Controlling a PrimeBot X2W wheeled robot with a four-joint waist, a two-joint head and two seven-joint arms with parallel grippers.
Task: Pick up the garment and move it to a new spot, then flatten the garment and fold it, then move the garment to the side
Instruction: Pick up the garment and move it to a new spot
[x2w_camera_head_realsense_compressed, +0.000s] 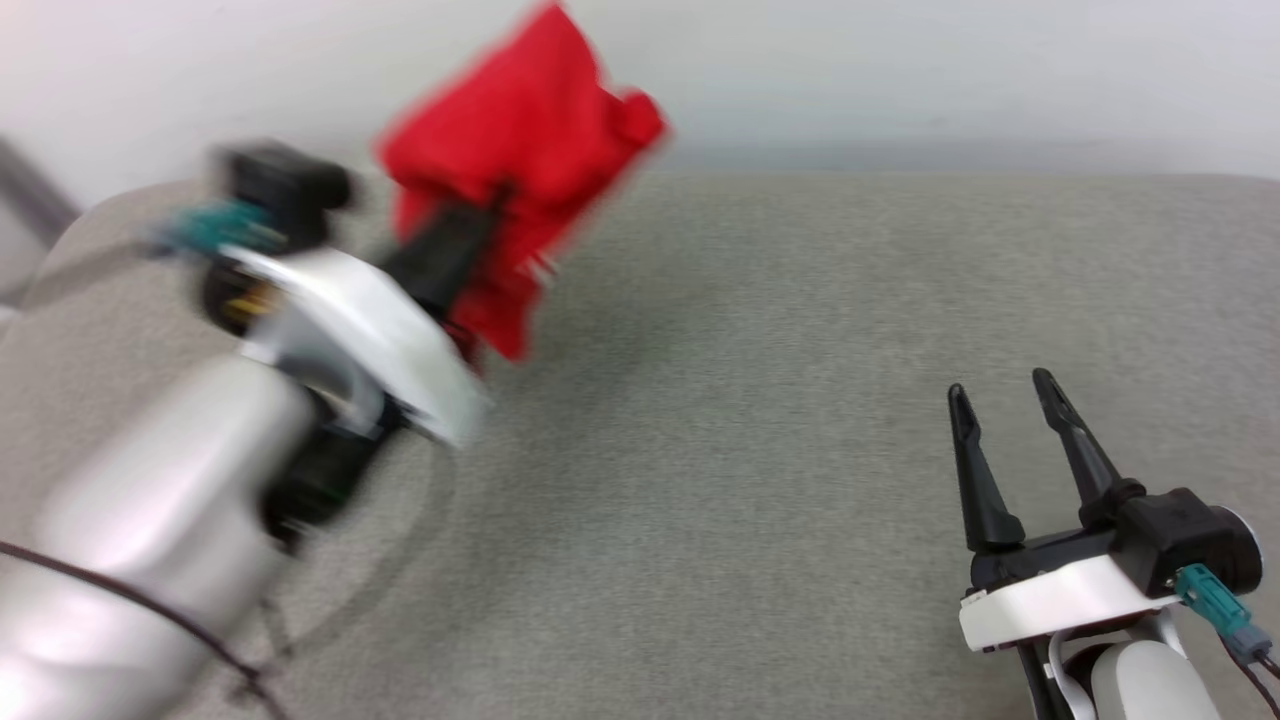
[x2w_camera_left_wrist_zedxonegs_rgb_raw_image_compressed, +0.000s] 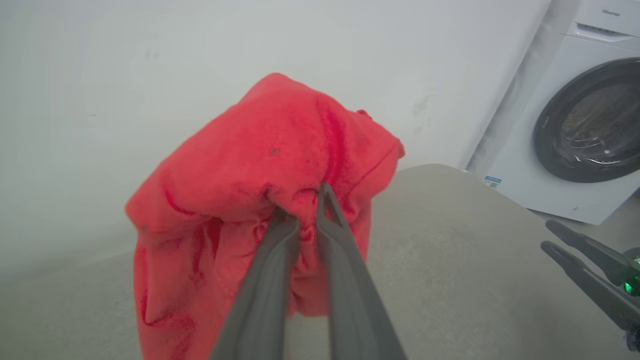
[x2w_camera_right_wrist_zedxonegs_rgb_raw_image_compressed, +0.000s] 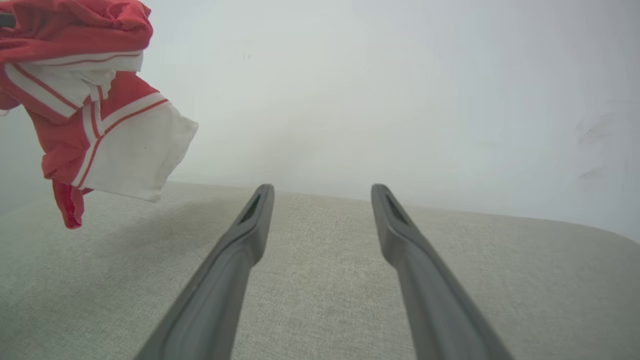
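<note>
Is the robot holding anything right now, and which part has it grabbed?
The left gripper pinches the red jersey by a bunched fold of its red cloth, hanging clear above the grey surface. The right gripper is open, holding nothing.

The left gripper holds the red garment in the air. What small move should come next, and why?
Probably lower the left gripper toward the middle of the grey surface and set the garment down there. It is shut on a bunched handful, and the garment hangs crumpled above the surface, so it cannot be flattened yet. The right gripper is open, apart from the cloth.
</note>
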